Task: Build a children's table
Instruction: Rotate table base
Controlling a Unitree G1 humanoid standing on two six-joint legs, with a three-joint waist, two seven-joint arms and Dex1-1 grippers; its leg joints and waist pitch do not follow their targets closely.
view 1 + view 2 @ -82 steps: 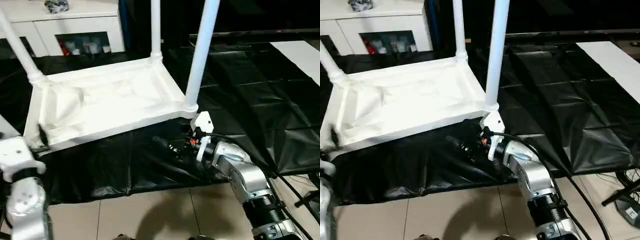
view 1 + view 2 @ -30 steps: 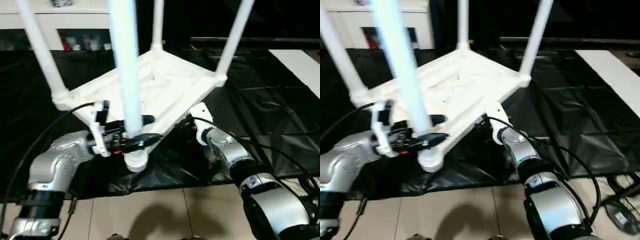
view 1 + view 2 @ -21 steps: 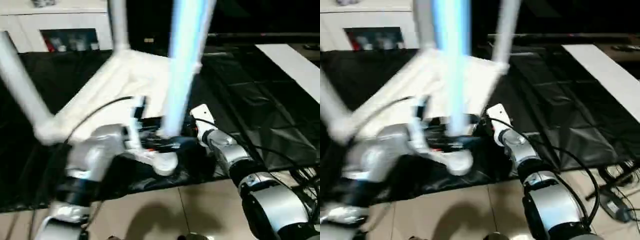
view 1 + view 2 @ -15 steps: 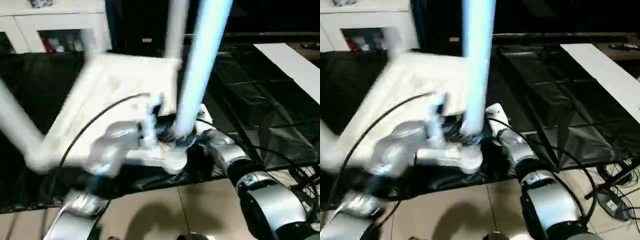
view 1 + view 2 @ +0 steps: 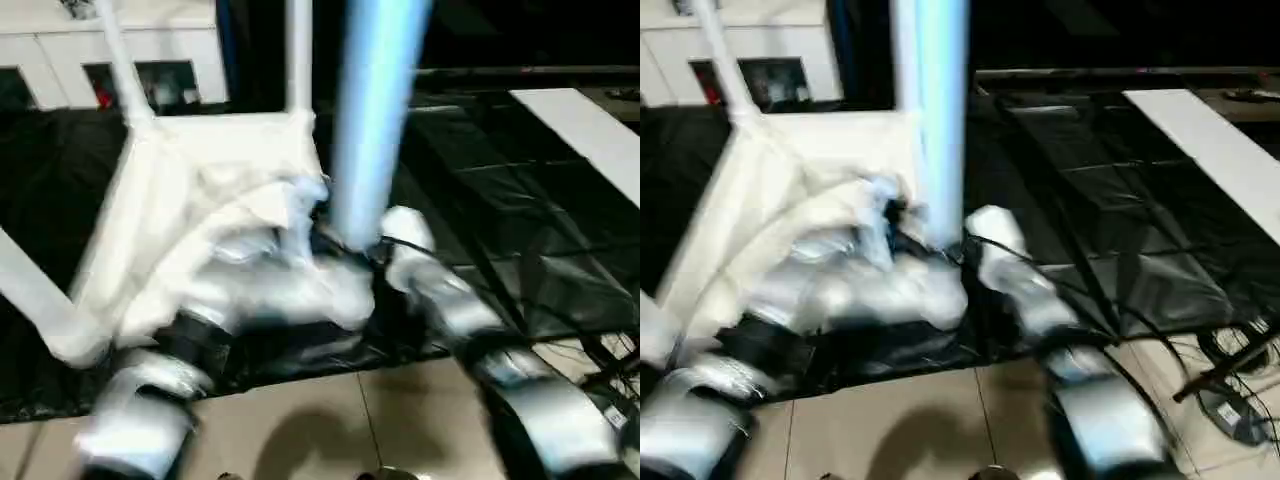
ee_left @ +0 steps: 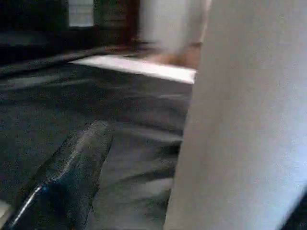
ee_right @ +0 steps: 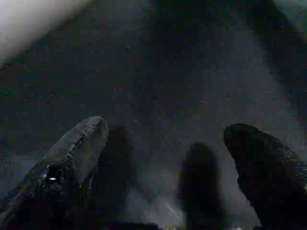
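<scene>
Children's table (image 5: 215,170), smooth white plastic, round tube legs (image 5: 375,120)

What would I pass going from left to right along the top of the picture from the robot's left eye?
Thin white leg → second thin white leg → thick blurred near leg → flat white board.

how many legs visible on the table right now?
4. A near leg rises beside the left gripper; a far-left leg and a far-centre leg stand at the tabletop's back corners; a near-left leg slants off at the picture's left edge.
</scene>
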